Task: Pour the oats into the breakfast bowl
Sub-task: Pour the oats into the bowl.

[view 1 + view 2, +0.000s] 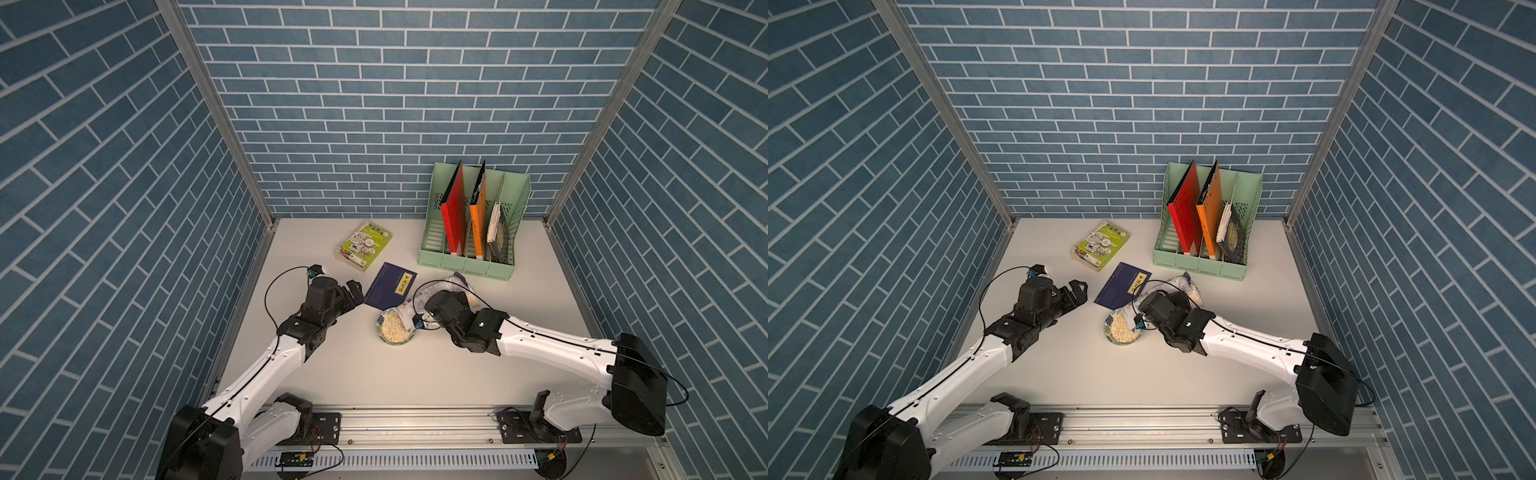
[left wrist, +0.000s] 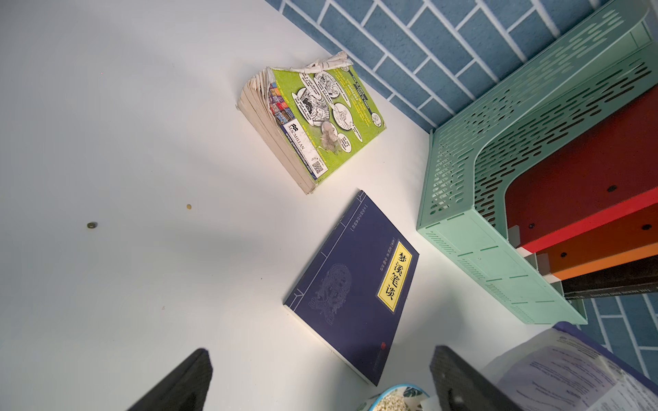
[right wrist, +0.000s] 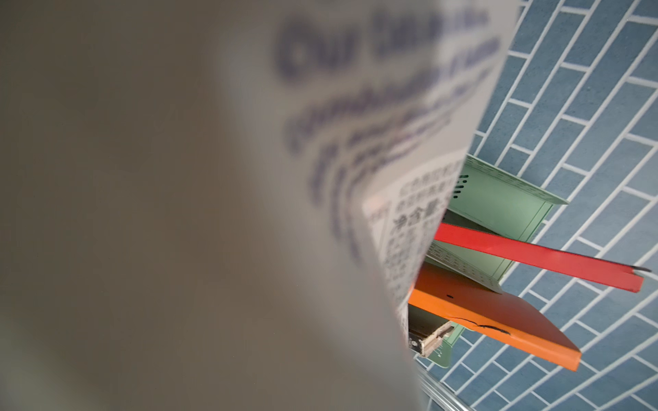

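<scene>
Pale beige oats (image 1: 394,332) sit heaped in the breakfast bowl (image 1: 379,328), which stands on the white table (image 1: 374,374) roughly midway btw my two arms. The right gripper (image 1: 460,298) is clamped on the oats pouch (image 1: 405,309). Its fingers are hidden under the wrist in both top views, but the pouch hangs from it, clear of the table. The pouch is tipped, its mouth down at the bowl's rim on the right-arm side, and its bulk rises away from the bowl twd the back wall. The right wrist cam is nearly all blurred pouch print.

The left gripper (image 1: 1077,291) has its jaws spread wide w/ nothing btw them. It hovers on the left-arm side of the bowl, near it but apart.

A dark blue book (image 1: 390,286) lies flat just behind the bowl, one corner close to the rim (can't tell if they touch). A green book (image 1: 365,245) lies further back, beyond the blue one. A mint file rack (image 1: 465,264) stands behind the bowl on the right-arm side, w/ a red folder (image 1: 455,212) and an orange folder (image 1: 478,220) leaning in it.
</scene>
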Robot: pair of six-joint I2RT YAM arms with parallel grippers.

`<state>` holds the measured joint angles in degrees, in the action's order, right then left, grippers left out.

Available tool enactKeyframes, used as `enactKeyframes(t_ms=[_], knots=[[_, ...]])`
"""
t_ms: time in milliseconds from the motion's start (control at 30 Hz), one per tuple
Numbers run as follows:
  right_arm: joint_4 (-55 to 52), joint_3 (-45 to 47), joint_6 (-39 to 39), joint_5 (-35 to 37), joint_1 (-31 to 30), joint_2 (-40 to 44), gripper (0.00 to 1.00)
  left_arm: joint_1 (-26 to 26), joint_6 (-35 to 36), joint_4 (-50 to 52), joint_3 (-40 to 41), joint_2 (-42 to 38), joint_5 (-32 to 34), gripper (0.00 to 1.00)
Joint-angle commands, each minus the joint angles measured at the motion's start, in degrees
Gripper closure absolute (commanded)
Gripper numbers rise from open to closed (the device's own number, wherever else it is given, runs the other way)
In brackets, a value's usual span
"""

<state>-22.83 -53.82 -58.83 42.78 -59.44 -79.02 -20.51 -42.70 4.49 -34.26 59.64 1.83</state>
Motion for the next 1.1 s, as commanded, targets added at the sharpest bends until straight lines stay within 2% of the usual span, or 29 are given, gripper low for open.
enactKeyframes(t_ms=[0, 100, 300, 533, 833, 967, 1067], knots=[[0.67, -1.01, 9.27, -2.72, 1.24, 3.57, 1.0, 0.39, 1.1, 1.26, -1.57, 0.07, 1.06, 0.0], [0.83, 0.12, 12.32, -6.66, 2.57, 4.73, 1.0, 0.39, 1.5, 1.56, -2.06, 0.16, 1.25, 0.0], [1.13, 2.59, 20.08, -18.82, 6.61, 8.55, 1.0, 0.39, 2.21, 2.01, -2.87, -0.07, 1.71, 0.01], [7.92, 9.6, 28.35, -32.36, 11.29, 14.39, 1.0, 0.47, 3.46, 1.37, -3.98, -0.49, 2.0, 0.0], [27.1, 23.94, 42.49, -54.6, 23.21, 27.03, 1.0, 0.56, 6.3, -2.17, -4.95, -1.8, 0.09, 0.0], [38.67, 30.57, 50.23, -64.48, 29.39, 32.0, 1.0, 0.56, 10.19, -6.44, -5.71, -1.49, -5.17, 0.01], [52.31, 36.86, 57.86, -72.17, 33.6, 34.35, 1.0, 0.56, 13.85, -10.53, -6.58, -0.72, -11.31, 0.01]])
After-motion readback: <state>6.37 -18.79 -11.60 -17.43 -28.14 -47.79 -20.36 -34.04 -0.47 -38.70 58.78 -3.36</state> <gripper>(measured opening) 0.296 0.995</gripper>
